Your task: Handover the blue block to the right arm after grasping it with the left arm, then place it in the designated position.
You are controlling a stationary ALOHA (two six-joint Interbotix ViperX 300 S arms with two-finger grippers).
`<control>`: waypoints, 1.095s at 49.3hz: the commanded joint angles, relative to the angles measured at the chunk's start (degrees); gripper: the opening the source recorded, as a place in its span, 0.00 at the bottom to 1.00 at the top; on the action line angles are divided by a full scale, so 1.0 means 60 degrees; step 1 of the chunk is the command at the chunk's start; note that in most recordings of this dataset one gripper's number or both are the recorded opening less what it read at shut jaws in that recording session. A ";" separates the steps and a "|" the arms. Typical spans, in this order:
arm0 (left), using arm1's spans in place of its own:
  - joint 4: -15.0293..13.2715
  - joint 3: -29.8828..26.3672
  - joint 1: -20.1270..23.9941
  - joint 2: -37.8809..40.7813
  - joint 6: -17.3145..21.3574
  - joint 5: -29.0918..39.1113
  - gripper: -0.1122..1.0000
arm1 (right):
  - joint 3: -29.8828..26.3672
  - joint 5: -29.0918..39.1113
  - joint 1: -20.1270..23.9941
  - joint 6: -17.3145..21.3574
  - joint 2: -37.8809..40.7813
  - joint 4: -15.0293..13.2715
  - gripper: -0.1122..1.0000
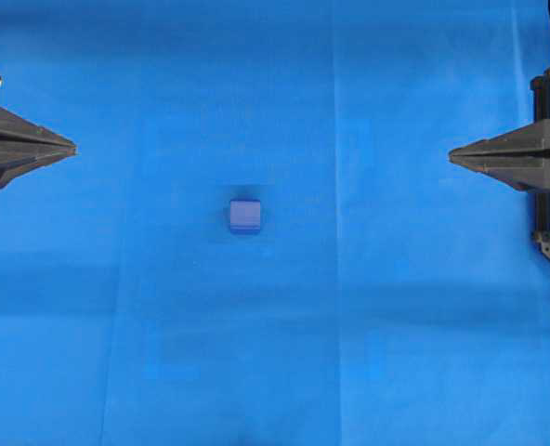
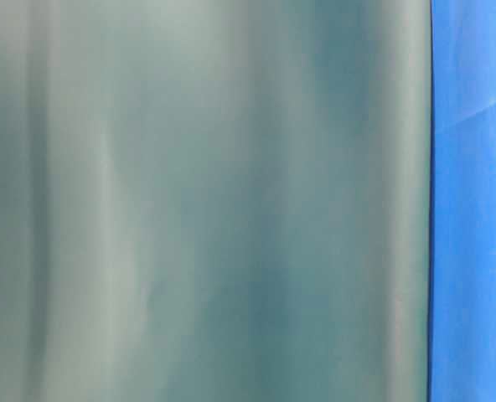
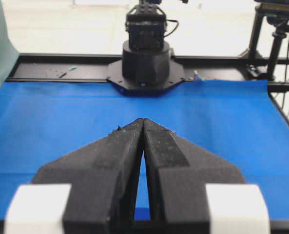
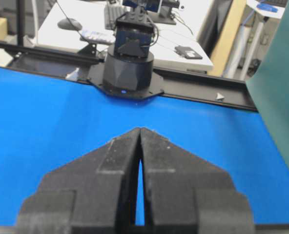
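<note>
The blue block [image 1: 245,216] sits on the blue cloth [image 1: 396,325], well apart from both arms, between the left fingers [image 1: 69,147] and right fingers [image 1: 455,154], each pair pressed together, empty.

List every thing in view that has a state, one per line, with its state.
Blue block: lying flat on the cloth, free, touched by neither hand.
Left hand: shut, empty, at the left edge, apart from the block.
Right hand: shut, empty, at the right edge, apart from the block.
Blue cloth: spread flat, faint fold creases.
</note>
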 commanded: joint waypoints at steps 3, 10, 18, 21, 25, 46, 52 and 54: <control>0.0015 -0.0146 -0.0044 -0.0015 0.0088 -0.0044 0.10 | -0.0278 0.0073 -0.0015 0.0015 0.0044 0.0044 0.10; 0.0015 -0.0146 -0.0044 -0.0073 0.0103 0.0117 0.10 | -0.0425 0.0469 -0.0015 -0.0015 0.0015 0.0000 0.08; 0.0029 -0.0146 -0.0044 -0.0073 0.0146 0.0249 0.10 | -0.0425 0.0527 -0.0015 0.0044 0.0000 0.0000 0.08; 0.0029 -0.0161 -0.0029 -0.0073 0.0146 0.0264 0.10 | -0.0425 0.0527 -0.0015 0.0044 -0.0015 0.0000 0.08; 0.0029 -0.0161 -0.0044 -0.0073 0.0146 0.0264 0.10 | -0.0439 0.0527 -0.0015 0.0029 -0.0015 0.0000 0.08; 0.0029 -0.0161 -0.0044 -0.0117 0.0044 0.0146 0.55 | -0.0527 0.0835 -0.0015 0.0249 -0.0015 0.0059 0.30; 0.0029 -0.0161 -0.0088 -0.0161 0.0029 0.0190 0.85 | -0.0557 0.0864 -0.0015 0.0337 0.0029 0.0029 0.62; 0.0029 -0.0161 -0.0103 -0.0190 0.0029 0.0190 0.91 | -0.0557 0.0894 -0.0029 0.0337 0.0059 0.0029 0.73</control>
